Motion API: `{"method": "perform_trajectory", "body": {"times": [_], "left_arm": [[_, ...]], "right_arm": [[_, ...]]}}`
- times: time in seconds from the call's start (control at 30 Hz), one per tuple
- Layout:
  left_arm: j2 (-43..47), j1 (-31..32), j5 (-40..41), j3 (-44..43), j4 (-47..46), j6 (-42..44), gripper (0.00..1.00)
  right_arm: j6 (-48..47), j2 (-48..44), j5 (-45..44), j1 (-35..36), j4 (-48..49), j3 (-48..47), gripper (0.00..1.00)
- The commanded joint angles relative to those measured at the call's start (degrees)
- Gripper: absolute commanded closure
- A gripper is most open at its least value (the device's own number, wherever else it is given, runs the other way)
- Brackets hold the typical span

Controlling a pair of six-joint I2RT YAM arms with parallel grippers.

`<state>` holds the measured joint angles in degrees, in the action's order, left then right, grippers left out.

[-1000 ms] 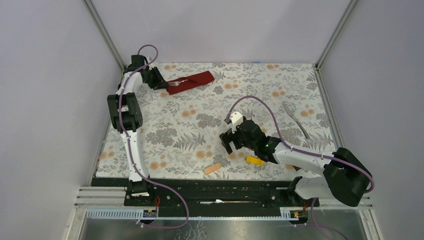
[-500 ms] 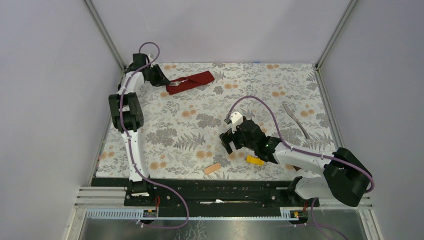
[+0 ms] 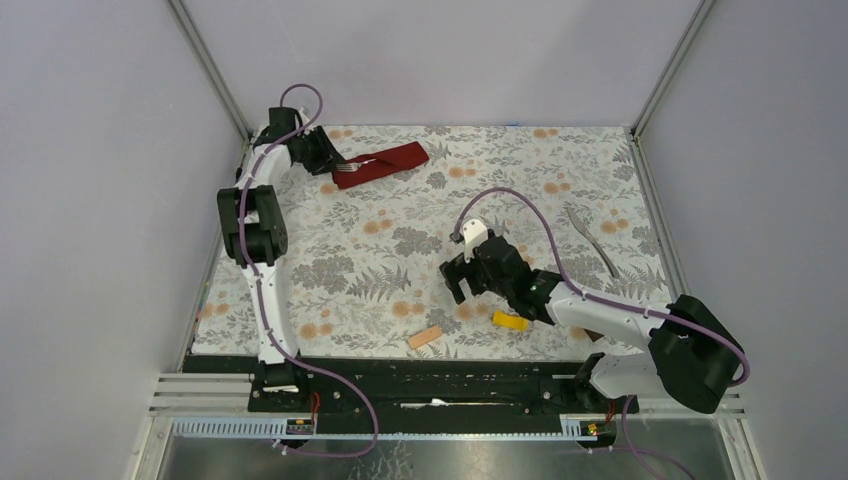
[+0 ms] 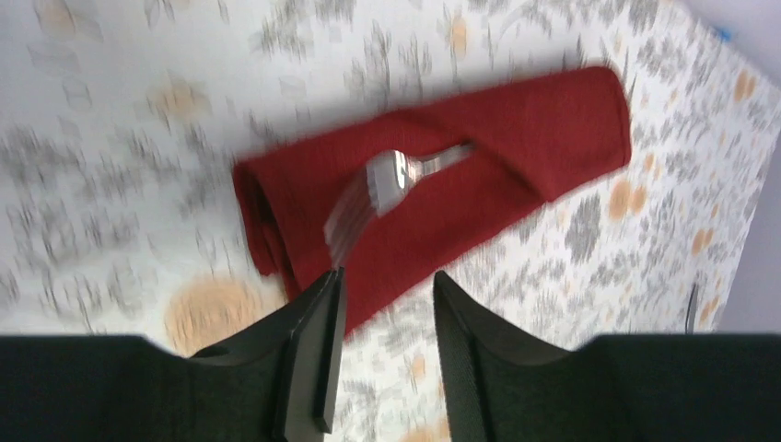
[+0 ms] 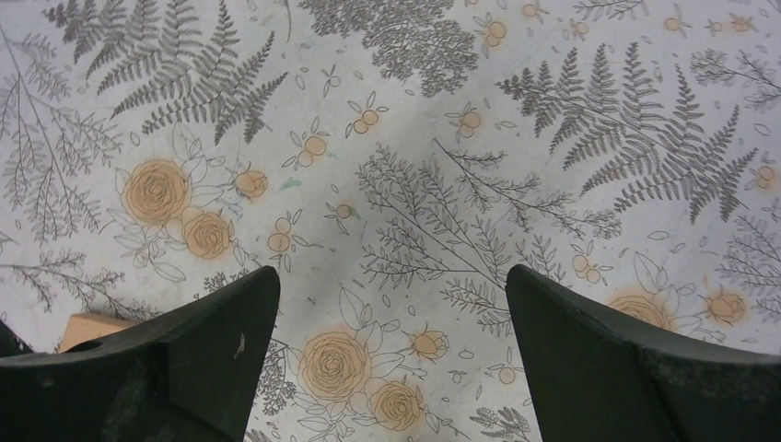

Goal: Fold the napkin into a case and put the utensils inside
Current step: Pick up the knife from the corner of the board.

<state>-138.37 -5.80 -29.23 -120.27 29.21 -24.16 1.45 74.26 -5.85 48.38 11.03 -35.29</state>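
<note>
Folded napkin (image 4: 553, 129) w/ fork (image 4: 382, 180) handle inside, tines out; knife (image 3: 592, 240) well apart.

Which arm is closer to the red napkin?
Left. The left arm has its jaws at the left end of the napkin, by the fork in it. The right arm has its jaws over the middle of the table, far off.

The napkin (image 3: 380, 163) lies in the table's (image 3: 400, 270) far left corner, the fork (image 4: 387, 175) partly inside it. The knife (image 3: 592, 240) lies well apart, on the right side.
</note>
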Motion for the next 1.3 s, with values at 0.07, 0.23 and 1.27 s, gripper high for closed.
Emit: {"method": "perform_trajectory", "body": {"times": [0.07,0.23,1.27], "left_arm": [[27.47,2.77,1.31,22.79,-9.72,-2.06,0.45],[40.09,8.48,-3.67,34.64,-10.75,0.31,0.39],[61.50,27.95,-7.69,46.14,-17.54,2.61,0.37]], "right_arm": [[10.36,1.69,-10.62,-1.40,-16.66,-13.22,0.00],[16.25,6.60,-13.42,-5.98,-30.64,-23.06,0.00],[-6.37,36.16,8.21,-62.41,-50.50,-44.84,0.39]]}}
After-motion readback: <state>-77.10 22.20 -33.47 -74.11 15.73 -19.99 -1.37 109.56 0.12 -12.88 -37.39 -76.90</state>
